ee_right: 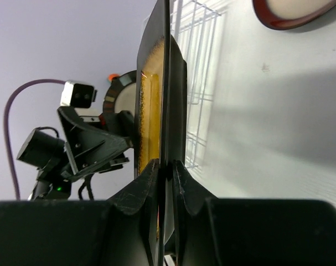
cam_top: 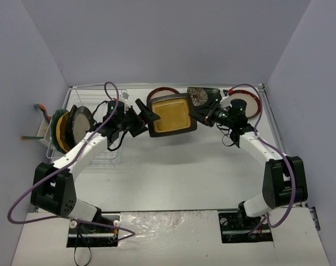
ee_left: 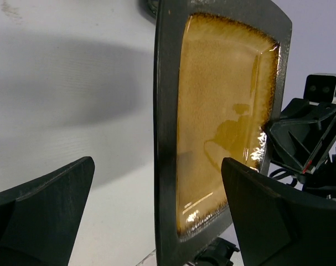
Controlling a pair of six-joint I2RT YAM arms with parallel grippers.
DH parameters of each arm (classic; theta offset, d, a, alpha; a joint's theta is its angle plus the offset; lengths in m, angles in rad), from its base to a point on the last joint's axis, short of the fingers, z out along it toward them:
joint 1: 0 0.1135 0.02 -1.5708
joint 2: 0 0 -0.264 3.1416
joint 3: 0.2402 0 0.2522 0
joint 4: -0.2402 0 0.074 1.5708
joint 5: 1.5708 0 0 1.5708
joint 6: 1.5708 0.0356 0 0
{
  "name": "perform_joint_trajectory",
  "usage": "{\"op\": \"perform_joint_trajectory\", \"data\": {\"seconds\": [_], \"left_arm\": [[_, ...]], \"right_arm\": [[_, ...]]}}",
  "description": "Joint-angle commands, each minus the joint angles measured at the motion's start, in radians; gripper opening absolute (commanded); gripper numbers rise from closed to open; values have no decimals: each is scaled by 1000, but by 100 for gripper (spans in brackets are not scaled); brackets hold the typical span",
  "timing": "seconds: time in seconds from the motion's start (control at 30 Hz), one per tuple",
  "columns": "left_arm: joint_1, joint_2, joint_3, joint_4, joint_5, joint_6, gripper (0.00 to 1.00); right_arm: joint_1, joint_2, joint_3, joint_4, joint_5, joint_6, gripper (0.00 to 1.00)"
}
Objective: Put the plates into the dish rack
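Note:
My right gripper (cam_top: pixel 203 113) is shut on the right edge of the square black-amber plate (cam_top: pixel 170 114) and holds it above the table; the wrist view shows the pinch (ee_right: pixel 166 172) on the plate's edge (ee_right: pixel 156 100). My left gripper (cam_top: pixel 143 116) is open, its jaws standing on either side of the plate's left edge (ee_left: pixel 223 122) without closing on it (ee_left: pixel 156 216). The dish rack (cam_top: pixel 98 138) stands at the left and holds a cream dark-rimmed plate (cam_top: pixel 79 123), a yellow plate (cam_top: pixel 61 132) and a teal plate (cam_top: pixel 58 117).
A black floral plate (cam_top: pixel 203 95) and a red-rimmed plate (cam_top: pixel 162 90) lie behind the held plate. Another red-rimmed plate (cam_top: pixel 253 104) lies at the back right. A caddy (cam_top: pixel 43 130) hangs on the rack's left side.

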Motion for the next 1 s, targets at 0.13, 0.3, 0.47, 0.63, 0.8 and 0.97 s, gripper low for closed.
{"op": "perform_joint_trajectory", "data": {"seconds": [0.13,0.3,0.47,0.63,0.8,0.97], "left_arm": [[-11,52,81,260,102,-131,82],[-12,52,84,297,108,-143,55],[-11,45,86,314,121,-147,30],[-11,22,77,313,127,-136,0],[-10,-11,90,266,131,-76,0],[-8,-61,167,89,103,91,0]], "right_arm": [[6,-91,17,301,-85,111,0],[6,-93,9,309,-91,109,0],[5,-94,1,309,-93,102,0],[2,-95,-18,280,-97,67,0],[0,-119,-8,86,-77,-80,10],[-3,-168,50,-198,0,-310,68]]}}
